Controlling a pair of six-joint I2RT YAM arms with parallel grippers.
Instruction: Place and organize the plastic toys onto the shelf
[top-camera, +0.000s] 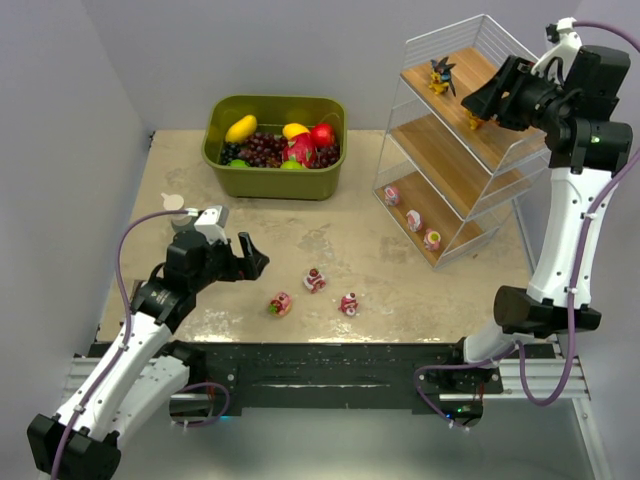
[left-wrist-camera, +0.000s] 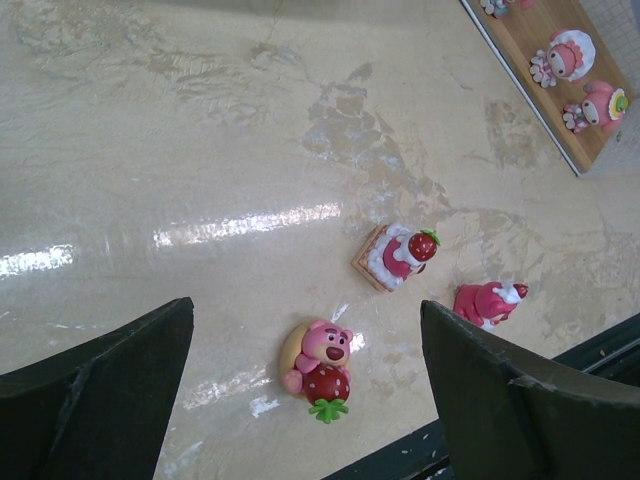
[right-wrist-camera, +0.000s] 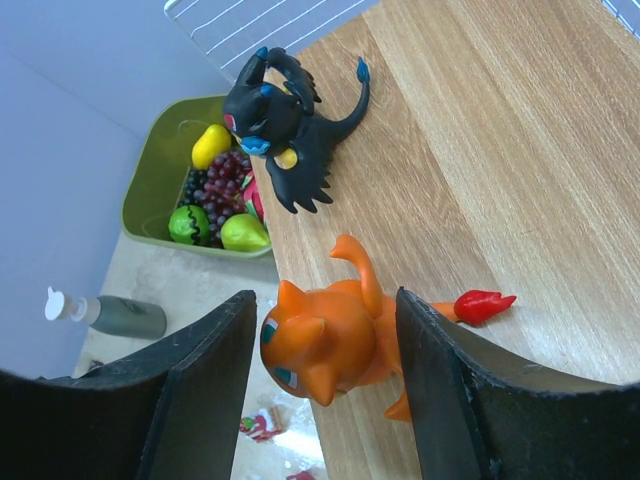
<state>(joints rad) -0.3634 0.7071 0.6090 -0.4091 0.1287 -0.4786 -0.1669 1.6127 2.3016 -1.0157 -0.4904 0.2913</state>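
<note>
My right gripper (top-camera: 472, 108) is at the front edge of the shelf's (top-camera: 450, 165) top tier, shut on the orange creature (right-wrist-camera: 335, 345), whose feet touch the wood (right-wrist-camera: 500, 150). The black spiky creature (top-camera: 440, 75) stands further back on that tier and shows in the right wrist view (right-wrist-camera: 285, 125). Three pink-and-white toys (top-camera: 414, 220) sit on the bottom tier. Three more lie on the table: a pink bear with a strawberry (left-wrist-camera: 320, 365), a cake-shaped one (left-wrist-camera: 395, 255) and a pink one (left-wrist-camera: 485, 300). My left gripper (left-wrist-camera: 306, 305) is open above the bear, not touching it.
An olive-green bin (top-camera: 275, 180) of fruit stands at the back of the table, left of the shelf. A grey bottle with a white cap (right-wrist-camera: 125, 315) stands on the table's left side, just behind my left gripper. The table's near edge runs right below the three loose toys.
</note>
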